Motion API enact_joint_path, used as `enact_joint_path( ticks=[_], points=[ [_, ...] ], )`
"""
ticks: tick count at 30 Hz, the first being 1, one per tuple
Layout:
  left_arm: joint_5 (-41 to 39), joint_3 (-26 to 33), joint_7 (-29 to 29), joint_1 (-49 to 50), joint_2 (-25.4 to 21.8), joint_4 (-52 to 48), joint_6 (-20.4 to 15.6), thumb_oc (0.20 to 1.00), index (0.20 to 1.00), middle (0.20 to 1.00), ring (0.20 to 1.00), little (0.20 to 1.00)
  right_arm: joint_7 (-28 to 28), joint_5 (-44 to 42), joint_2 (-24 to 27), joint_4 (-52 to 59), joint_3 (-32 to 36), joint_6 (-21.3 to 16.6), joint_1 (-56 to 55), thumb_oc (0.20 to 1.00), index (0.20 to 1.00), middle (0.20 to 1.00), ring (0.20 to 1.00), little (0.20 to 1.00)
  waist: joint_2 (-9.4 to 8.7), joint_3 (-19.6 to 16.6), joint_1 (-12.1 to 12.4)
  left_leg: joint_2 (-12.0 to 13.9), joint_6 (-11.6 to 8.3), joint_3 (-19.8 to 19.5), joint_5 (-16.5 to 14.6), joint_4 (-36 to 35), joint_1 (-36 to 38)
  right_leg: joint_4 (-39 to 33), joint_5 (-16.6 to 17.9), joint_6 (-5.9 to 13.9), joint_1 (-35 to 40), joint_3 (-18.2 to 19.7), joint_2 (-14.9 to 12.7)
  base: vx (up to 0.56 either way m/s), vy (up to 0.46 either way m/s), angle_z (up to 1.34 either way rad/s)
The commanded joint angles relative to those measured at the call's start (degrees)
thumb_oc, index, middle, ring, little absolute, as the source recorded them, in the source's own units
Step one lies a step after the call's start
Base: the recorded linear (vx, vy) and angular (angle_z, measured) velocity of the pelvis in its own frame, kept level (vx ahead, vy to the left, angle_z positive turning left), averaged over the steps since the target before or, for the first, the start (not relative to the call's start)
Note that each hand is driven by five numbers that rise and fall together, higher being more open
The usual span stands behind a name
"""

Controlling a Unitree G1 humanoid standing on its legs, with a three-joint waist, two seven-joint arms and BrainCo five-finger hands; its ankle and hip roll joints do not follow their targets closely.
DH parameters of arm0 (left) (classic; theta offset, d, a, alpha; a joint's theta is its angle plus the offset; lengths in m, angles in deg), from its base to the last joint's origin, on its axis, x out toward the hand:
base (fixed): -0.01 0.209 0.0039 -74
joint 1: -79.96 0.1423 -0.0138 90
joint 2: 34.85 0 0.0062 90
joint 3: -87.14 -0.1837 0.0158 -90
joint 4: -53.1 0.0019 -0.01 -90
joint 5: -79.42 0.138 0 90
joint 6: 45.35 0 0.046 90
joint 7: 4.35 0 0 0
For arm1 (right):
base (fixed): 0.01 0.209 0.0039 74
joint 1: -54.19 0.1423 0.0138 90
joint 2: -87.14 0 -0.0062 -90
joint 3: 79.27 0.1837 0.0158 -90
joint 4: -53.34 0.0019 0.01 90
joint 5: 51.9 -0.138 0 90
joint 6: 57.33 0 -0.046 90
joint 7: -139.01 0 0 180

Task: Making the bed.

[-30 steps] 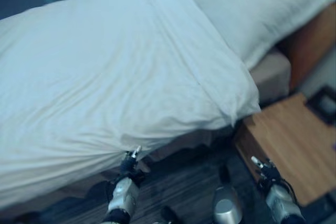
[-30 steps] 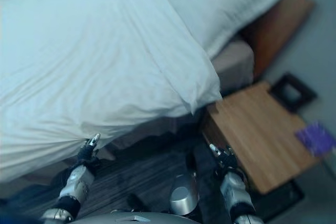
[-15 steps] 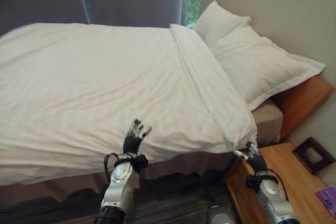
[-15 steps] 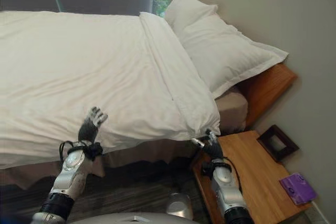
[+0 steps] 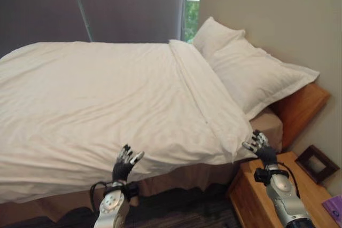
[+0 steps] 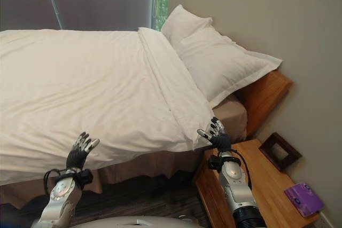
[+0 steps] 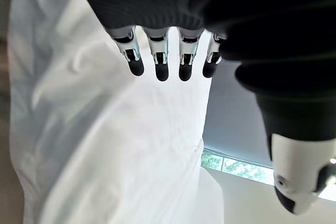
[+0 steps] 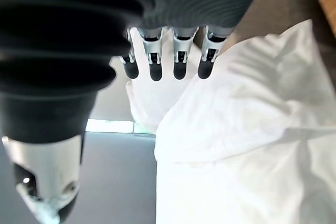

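Observation:
A white duvet [image 5: 117, 94] lies spread over the bed, with a folded band along its head end. Two white pillows [image 5: 259, 76] lean at the head, on the right. My left hand [image 5: 125, 165] is raised in front of the duvet's near hanging edge, fingers [image 7: 159, 61] straight and spread, holding nothing. My right hand [image 5: 260, 149] is up beside the duvet's near right corner [image 6: 196, 132], also open with spread fingers [image 8: 164, 59]. I cannot tell whether either hand touches the cloth.
A wooden nightstand [image 5: 256, 201] stands right under my right arm, with a dark picture frame [image 5: 316, 163] and a purple thing [image 6: 303, 191] on it. A wooden headboard [image 5: 305, 105] meets the wall. A brown bed skirt [image 5: 181, 177] hangs below the duvet. Dark curtains [image 5: 107, 9] hang behind.
The camera has swung up to take in the whole bed. My left hand has moved higher; both hands now have spread fingers.

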Motion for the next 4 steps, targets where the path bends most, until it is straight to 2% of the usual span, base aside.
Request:
enact_joint_path(
  ticks=[1, 4],
  points=[
    [3.8, 2.0, -0.5, -2.5, -2.6, -0.9, -1.1, 1.000, 1.000, 1.000, 1.000, 1.000, -0.3, 0.4, -1.0, 5.8, 1.1, -3.0, 3.6, 1.000, 1.000, 1.000, 1.000, 1.000, -0.93, 2.9, -0.2, 2.0, -1.51, -2.4, -1.1, 4.7, -1.1, -1.2, 6.7, 2.92, 0.7, -2.4, -3.1, 0.00, 0.000, 0.00],
    [4.2, 3.2, 0.1, -1.7, -2.5, -0.2, -0.8, 1.000, 1.000, 1.000, 1.000, 1.000, -0.3, 0.7, -1.2, 5.6, 1.2, -2.8, 2.6, 1.000, 1.000, 1.000, 1.000, 1.000, -1.02, 3.2, 0.2, 2.1, -1.53, -2.8, -1.0, 4.6, -1.3, -1.1, 6.6, 2.97, 0.9, -2.8, -3.2, 0.00, 0.003, 0.05]
  ],
)
